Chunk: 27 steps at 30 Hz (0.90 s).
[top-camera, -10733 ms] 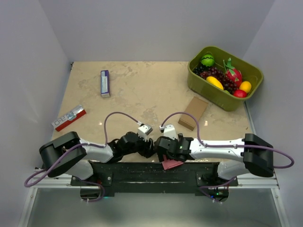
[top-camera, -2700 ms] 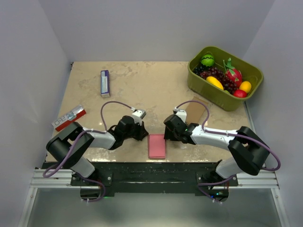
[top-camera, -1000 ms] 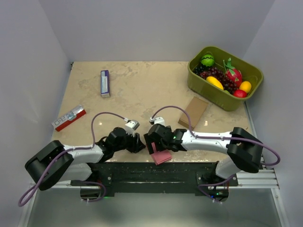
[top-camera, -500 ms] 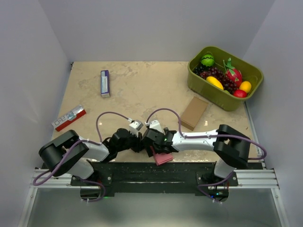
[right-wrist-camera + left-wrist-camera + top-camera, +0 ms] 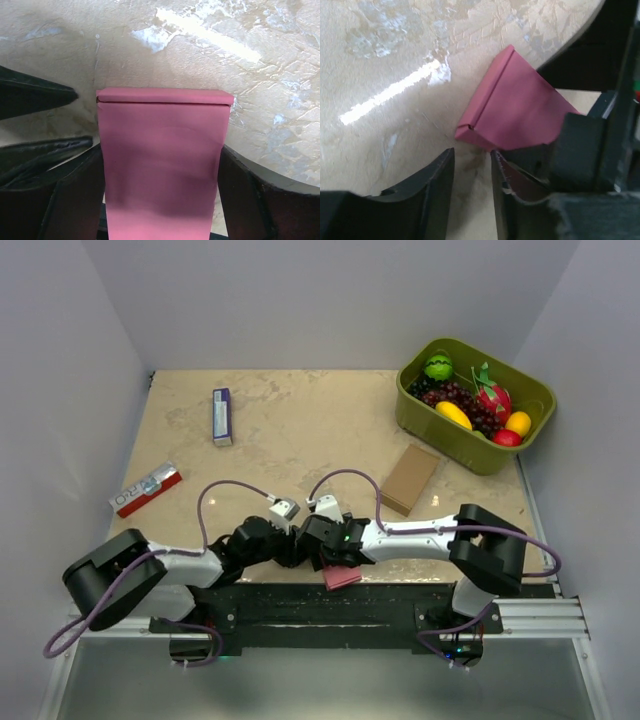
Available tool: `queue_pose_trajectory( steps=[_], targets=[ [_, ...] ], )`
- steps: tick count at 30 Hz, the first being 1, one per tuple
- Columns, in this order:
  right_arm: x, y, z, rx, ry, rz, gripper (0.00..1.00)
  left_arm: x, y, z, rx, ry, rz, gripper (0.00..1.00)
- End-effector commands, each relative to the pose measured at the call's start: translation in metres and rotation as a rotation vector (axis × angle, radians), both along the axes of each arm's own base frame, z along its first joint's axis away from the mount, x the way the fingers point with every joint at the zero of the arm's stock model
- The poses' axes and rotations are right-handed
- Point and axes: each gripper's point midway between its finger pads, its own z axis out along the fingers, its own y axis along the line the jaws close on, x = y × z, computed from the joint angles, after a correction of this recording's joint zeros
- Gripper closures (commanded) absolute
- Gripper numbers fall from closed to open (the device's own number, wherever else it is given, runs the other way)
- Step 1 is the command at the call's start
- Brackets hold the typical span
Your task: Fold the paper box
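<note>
The paper box (image 5: 342,577) is a flat pink-red packet at the table's front edge, partly overhanging it. My right gripper (image 5: 330,555) straddles it. In the right wrist view the paper box (image 5: 165,150) fills the gap of the right gripper (image 5: 160,150), and both fingers touch its long sides. My left gripper (image 5: 293,548) sits just left of it. In the left wrist view the left gripper (image 5: 472,155) stands narrowly open with nothing in it, its tips just short of a corner of the paper box (image 5: 515,115). The left gripper's fingers (image 5: 35,92) show at the left of the right wrist view.
A green tub of toy fruit (image 5: 475,405) stands at the back right, with a brown cardboard box (image 5: 408,479) in front of it. A red-and-white packet (image 5: 146,489) lies at the left and a blue-and-white carton (image 5: 222,416) at the back left. The table's front edge (image 5: 570,45) runs beside the box.
The right gripper's fingers have narrowed onto the paper box's sides, and the box has slid slightly towards the front edge. The left gripper has moved in beside it, closing and then reopening partway.
</note>
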Motion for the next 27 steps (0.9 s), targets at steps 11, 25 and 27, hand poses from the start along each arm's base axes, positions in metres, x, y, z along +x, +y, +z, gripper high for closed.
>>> queue_pose_trajectory(
  steps=[11,25,27],
  targets=[
    [-0.003,0.017,0.056,0.173,-0.035,0.122,0.52,0.003,0.042,0.039,0.025,-0.048,0.113,0.47],
    [-0.049,0.037,0.140,0.594,0.069,0.444,0.54,-0.020,0.024,0.210,-0.365,-0.378,-0.070,0.38],
    [-0.052,0.036,0.152,0.641,0.068,0.463,0.55,-0.029,0.020,0.218,-0.396,-0.384,-0.121,0.38]
  ],
)
